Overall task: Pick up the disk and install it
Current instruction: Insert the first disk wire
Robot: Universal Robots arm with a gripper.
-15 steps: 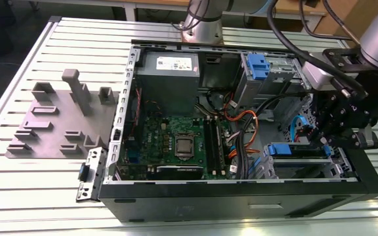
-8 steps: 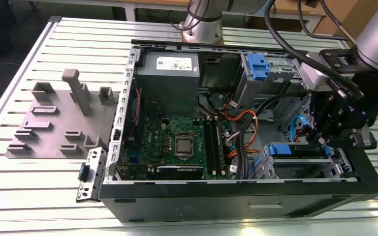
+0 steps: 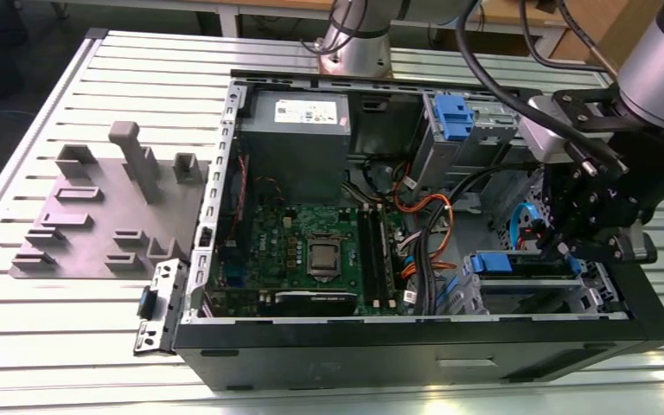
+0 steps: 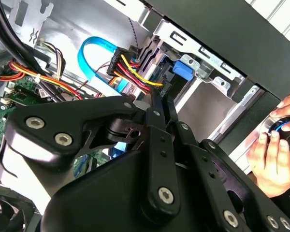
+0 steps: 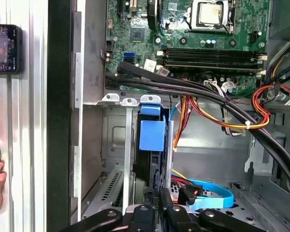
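**Gripper (image 5: pixel 157 193) deep in the drive cage, clamped on the disk (image 5: pixel 151 135)**

Reached down into the open computer case (image 3: pixel 424 350) at the exterior view's right. Pinched the disk by its thin edge, as far as could be judged in the first wrist view, with a pad close on each side. Held it on edge inside the metal drive cage (image 5: pixel 117 145), blue bracket facing out, most of its length between the cage walls.

Called, by the look of it, for a straight push along the cage rails with the disk kept square, so the bracket would not catch. Needed care too with the blue data cable (image 5: pixel 217 195) and the red-and-yellow power leads (image 4: pixel 130 72) lying just beside the gripper.

Showed the motherboard (image 3: pixel 309 251) next to the cage and the grey power-supply box (image 3: pixel 297 112) beyond it. Rested the case on a slotted aluminium table (image 3: pixel 32 328), beside a grey fixture plate (image 3: pixel 90 225). Caught a person's hand (image 4: pixel 275 154) just outside the case wall.
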